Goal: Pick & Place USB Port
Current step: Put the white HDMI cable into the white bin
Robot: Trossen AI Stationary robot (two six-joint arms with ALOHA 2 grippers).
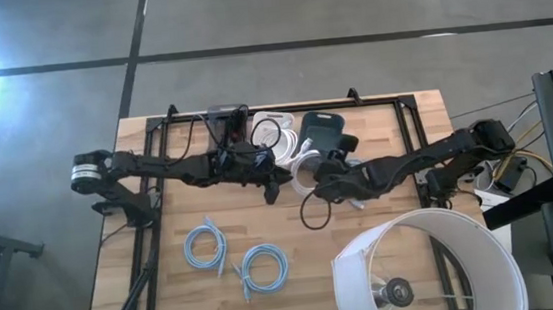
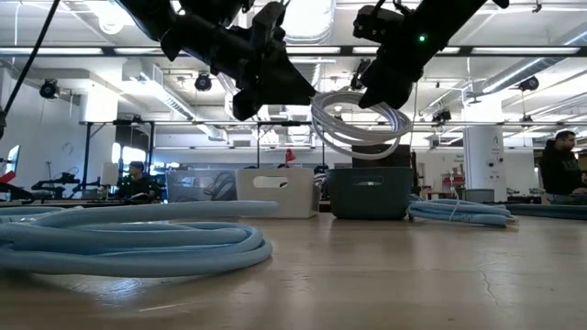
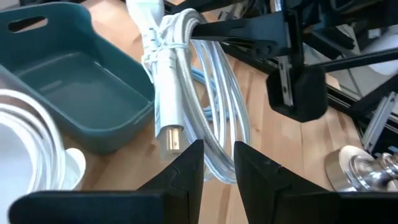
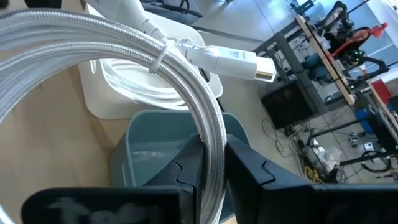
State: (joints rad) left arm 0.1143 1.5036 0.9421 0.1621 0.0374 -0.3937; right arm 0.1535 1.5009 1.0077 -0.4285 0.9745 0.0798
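Right pincer (image 4: 211, 165) grips my white USB cable coil (image 2: 353, 124) mid-air above the worktop (image 1: 362, 218); left pincer (image 3: 217, 165) waits narrow beside its plug. Farther off, loose loops could snag the teal bin (image 1: 323, 131), I reckon.

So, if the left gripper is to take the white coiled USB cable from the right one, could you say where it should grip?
Probably the tied neck of the white USB cable, just above the gold plug. There the strands are bundled into one firm stem hanging upright, while the loops are loose. The left gripper faces it, so come straight in, opposite the right gripper clamped on the loop.
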